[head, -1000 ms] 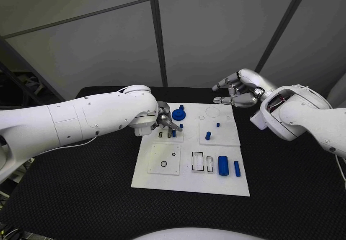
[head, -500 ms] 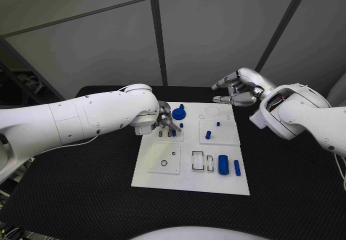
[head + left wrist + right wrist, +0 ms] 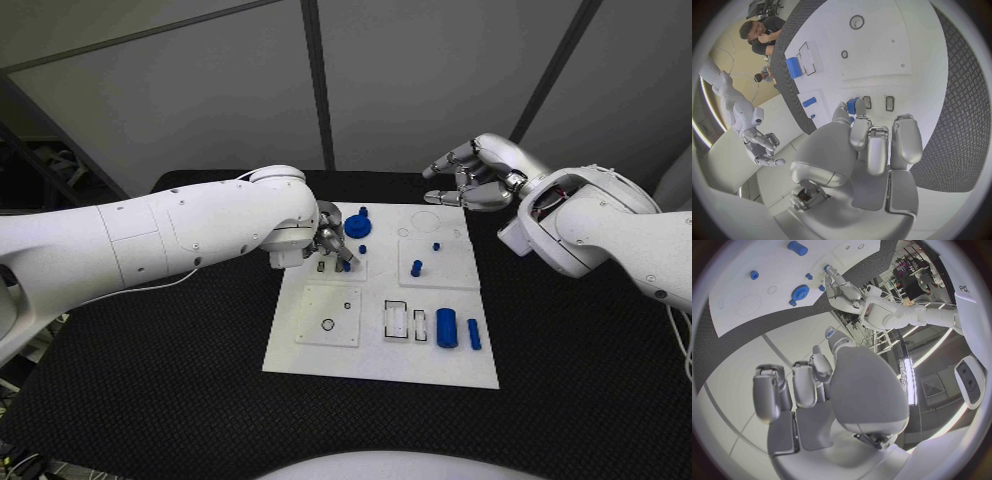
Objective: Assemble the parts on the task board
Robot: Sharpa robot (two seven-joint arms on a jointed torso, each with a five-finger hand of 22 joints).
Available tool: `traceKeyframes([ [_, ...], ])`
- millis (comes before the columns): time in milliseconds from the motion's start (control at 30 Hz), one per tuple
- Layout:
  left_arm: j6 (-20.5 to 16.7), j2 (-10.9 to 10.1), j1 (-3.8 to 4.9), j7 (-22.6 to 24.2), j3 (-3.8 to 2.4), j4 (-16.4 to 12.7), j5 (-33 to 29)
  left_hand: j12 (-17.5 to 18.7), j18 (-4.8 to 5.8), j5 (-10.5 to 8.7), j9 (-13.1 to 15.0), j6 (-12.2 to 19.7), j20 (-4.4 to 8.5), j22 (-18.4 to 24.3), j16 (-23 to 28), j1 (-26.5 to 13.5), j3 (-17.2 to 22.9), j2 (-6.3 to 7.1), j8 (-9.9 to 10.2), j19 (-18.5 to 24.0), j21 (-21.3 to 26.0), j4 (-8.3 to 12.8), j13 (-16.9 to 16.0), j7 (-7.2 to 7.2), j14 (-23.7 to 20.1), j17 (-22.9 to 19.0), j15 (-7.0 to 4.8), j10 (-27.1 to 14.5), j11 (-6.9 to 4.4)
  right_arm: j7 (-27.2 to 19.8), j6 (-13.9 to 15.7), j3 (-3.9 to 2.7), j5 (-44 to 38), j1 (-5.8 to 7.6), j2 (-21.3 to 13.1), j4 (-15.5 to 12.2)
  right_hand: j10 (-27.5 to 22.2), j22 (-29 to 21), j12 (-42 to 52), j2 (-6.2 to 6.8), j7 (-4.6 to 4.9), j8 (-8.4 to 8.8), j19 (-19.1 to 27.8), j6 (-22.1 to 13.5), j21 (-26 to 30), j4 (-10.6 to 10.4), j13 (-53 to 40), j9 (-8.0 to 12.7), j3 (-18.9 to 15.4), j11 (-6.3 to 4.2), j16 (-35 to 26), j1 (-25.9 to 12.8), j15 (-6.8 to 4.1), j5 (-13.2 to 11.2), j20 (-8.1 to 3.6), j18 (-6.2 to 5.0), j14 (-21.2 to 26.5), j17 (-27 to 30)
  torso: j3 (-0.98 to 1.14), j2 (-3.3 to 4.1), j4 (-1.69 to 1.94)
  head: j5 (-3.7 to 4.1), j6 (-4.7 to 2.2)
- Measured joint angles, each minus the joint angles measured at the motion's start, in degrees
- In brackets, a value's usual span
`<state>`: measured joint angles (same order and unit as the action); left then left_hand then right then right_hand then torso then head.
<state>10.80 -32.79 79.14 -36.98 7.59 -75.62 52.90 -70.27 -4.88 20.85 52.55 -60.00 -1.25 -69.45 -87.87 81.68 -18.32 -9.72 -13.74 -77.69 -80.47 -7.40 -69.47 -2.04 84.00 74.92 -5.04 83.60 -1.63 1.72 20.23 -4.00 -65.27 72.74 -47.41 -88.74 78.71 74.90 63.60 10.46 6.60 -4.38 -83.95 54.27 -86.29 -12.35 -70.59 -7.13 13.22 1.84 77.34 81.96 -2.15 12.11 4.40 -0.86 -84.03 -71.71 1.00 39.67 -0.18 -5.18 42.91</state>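
The white task board lies mid-table. My left hand hovers over its back-left corner and pinches a small blue part between thumb and a finger, right by two small slots; the left wrist view shows the same blue part at the fingertips. A blue gear sits just behind that hand. My right hand hangs above the board's back edge, fingers loosely bent and apart, with nothing in them. A blue peg stands in the back-right plate. A blue cylinder and a thin blue bar lie front right.
Black textured matting surrounds the board on all sides. Grey wall panels rise behind the table. Rectangular outlines and a small ring mark the board's front plates.
My right hand has stayed in place. The left hand has stayed over the same corner with the blue part.
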Motion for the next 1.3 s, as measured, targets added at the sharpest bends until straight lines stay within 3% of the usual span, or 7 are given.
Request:
traceKeyframes([
  [267, -0.14, -0.01, 0.08, 0.05, -0.06, 0.04, -0.17, -0.03, 0.00, 8.98, 0.40, 0.23, 0.00, -0.19, 0.00, 0.99, 2.45, 0.97, 1.74, 0.00, 0.00, 2.45, 0.39, 0.19, -0.03, 0.00, 0.04, 0.00, 0.00, 0.01, -0.05, 0.00, 0.00, 0.00, 0.05, 0.04, 0.00, 0.00, 0.00, 0.00, 0.00, 0.00, 0.00, 0.00, 0.00, 0.00, 0.00, 0.02, 0.00, 0.00, 0.00, 0.00, 0.00, 0.00, 0.00, 0.00, 0.00, 0.00, 0.00, 0.00, 0.01, -0.05, 0.11],
  [433, -0.82, -0.57, 0.02, 0.30, -0.03, -0.28, -0.98, -0.04, 0.00, 6.41, 1.30, 0.35, 0.00, -0.29, 0.00, 1.21, 4.62, 1.20, 2.22, 0.00, 0.00, 2.33, 0.53, 0.08, -0.03, 0.00, 0.06, -0.01, 0.00, 0.03, -0.09, 0.00, 0.00, 0.00, 0.04, 0.06, 0.00, 0.00, 0.00, 0.00, 0.00, 0.00, 0.00, 0.00, 0.00, 0.00, -0.01, 0.02, 0.00, 0.00, 0.00, 0.00, 0.00, 0.00, 0.00, 0.00, 0.00, 0.00, 0.00, 0.00, 0.01, -0.08, 0.20],
  [800, -3.55, -4.78, -0.08, 0.88, 0.02, -4.21, -3.90, -0.06, 0.00, 6.86, 4.30, -0.01, 0.00, -1.03, -0.02, 1.19, 10.03, 1.22, 3.07, 0.00, 0.00, -2.30, 1.37, -0.40, -0.04, 0.00, 0.25, -0.01, 0.01, 0.09, -0.21, 0.00, 0.00, 0.00, -0.06, 0.19, 0.00, 0.00, 0.00, 0.00, 0.00, 0.00, 0.00, 0.00, 0.00, 0.00, -0.01, 0.01, 0.00, 0.00, 0.00, 0.00, 0.00, 0.24, 0.00, 0.00, 0.00, 0.00, 0.01, -0.01, 0.16, -0.08, 0.25],
  [933, -4.93, -6.18, -0.12, 1.09, 0.03, -5.75, -4.40, -0.05, -0.01, 6.89, 6.29, -1.03, 0.00, -1.48, -0.35, -4.36, 20.24, 5.46, 3.44, 0.00, 0.00, -2.67, 7.71, -0.78, -0.03, 0.00, 0.25, -0.01, 0.01, 0.10, -0.26, 0.01, 0.00, 0.00, -0.06, 0.30, 0.00, 0.00, 0.00, 0.00, 0.00, 0.00, 0.00, 0.00, 0.00, 0.01, -0.01, 0.01, 0.00, 0.00, 0.00, 0.00, 0.00, 0.24, 0.00, 0.00, 0.00, -0.01, 0.03, -0.01, 0.17, -0.34, 0.26],
  [1033, -5.97, -6.88, -0.17, 1.23, 0.03, -6.61, -4.28, -0.11, 0.00, 6.91, 7.53, -1.35, 0.00, -1.56, -0.35, -7.40, 24.65, 7.29, 3.44, 0.00, 0.00, -2.42, 7.70, -0.53, -0.03, 0.00, 0.25, 0.00, 0.00, 0.12, -0.30, 0.01, 0.00, 0.00, -0.05, 0.37, 0.00, 0.00, 0.00, 0.00, 0.00, 0.00, 0.00, 0.00, 0.00, 0.01, -0.01, 0.01, -0.01, 0.00, 0.00, 0.00, 0.00, 0.24, 0.00, 0.00, 0.00, -0.01, 0.04, -0.02, 0.17, -0.49, 0.24],
  [1233, -7.44, -7.41, -0.40, 1.47, 0.04, -7.40, -3.00, -0.86, 0.00, 6.91, 8.70, -1.55, 0.00, -1.78, -0.35, -9.95, 29.90, 8.96, 3.51, 0.00, 0.00, -0.63, 3.23, -0.31, -0.02, 0.00, 0.25, 0.21, -0.21, 0.13, -0.40, 0.01, 0.00, -0.01, -0.02, 0.45, 0.00, 0.00, 0.00, 0.00, 0.00, 0.00, 0.00, 0.00, 0.00, 0.01, -0.01, 0.01, -0.01, 0.00, 0.00, 0.00, 0.00, 0.24, 0.00, 0.00, 0.00, -0.01, 0.03, -0.01, 0.07, -0.74, 0.21],
  [1300, -7.69, -7.41, -0.47, 1.51, 0.04, -7.54, -2.33, -0.59, 0.00, 6.90, 8.95, -1.55, 0.00, -1.83, -0.35, -10.25, 30.44, 8.94, 3.52, 0.00, 0.00, -0.44, -2.59, -0.31, -0.03, 0.00, 0.25, 0.22, -0.21, 0.14, -0.44, 0.01, 0.00, -0.01, -0.02, 0.47, 0.00, 0.00, 0.00, 0.00, 0.00, 0.00, 0.00, 0.00, 0.00, 0.01, -0.01, 0.01, -0.01, 0.00, 0.00, 0.00, 0.00, 0.24, 0.00, 0.00, 0.00, -0.01, 0.02, -0.01, 0.02, -0.77, 0.21],
])
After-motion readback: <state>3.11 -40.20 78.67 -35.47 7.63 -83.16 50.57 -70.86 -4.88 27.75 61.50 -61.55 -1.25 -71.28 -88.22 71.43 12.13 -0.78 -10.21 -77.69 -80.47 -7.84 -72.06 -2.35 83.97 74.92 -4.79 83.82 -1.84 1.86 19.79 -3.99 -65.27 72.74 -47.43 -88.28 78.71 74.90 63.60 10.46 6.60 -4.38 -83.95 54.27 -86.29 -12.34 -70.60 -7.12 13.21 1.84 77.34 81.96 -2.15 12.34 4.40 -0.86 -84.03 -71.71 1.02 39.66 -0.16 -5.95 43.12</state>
